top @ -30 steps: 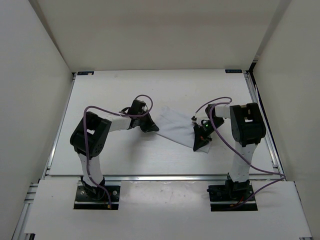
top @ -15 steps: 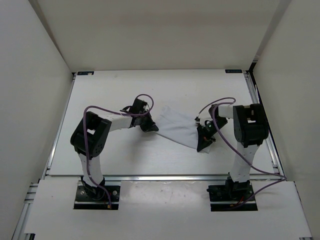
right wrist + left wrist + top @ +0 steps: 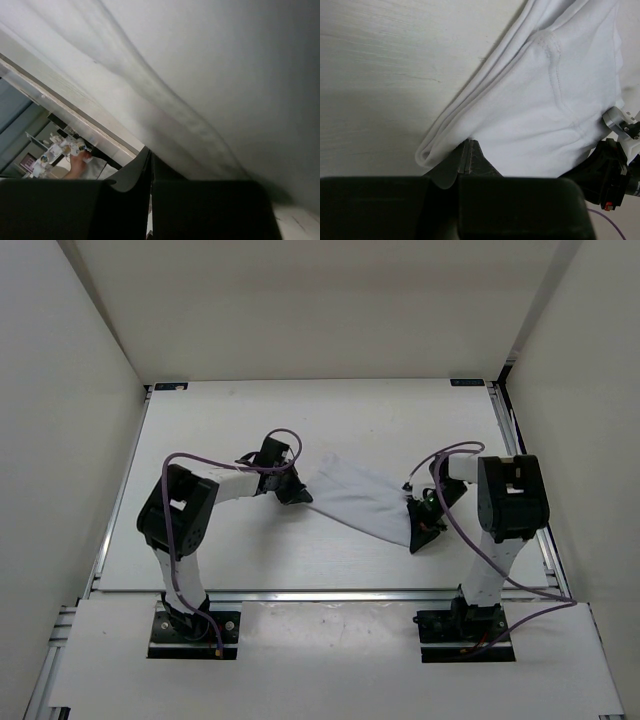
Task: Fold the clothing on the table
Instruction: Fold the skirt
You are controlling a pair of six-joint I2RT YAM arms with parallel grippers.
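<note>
Only left jaws clamped tight on clothing (image 3: pixel 365 498): left jaws pinch folded left edge, shut right jaws slide over right end. White garment stretched between them, mid desk (image 3: pixel 230 420), slanting from far-left to near-right. Left wrist view shows curved seam (image 3: pixel 551 75). Right end lies on surface.

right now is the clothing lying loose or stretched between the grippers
Stretched: the clothing spans straight between the left gripper and the right gripper, only the left one shut on an end.
</note>
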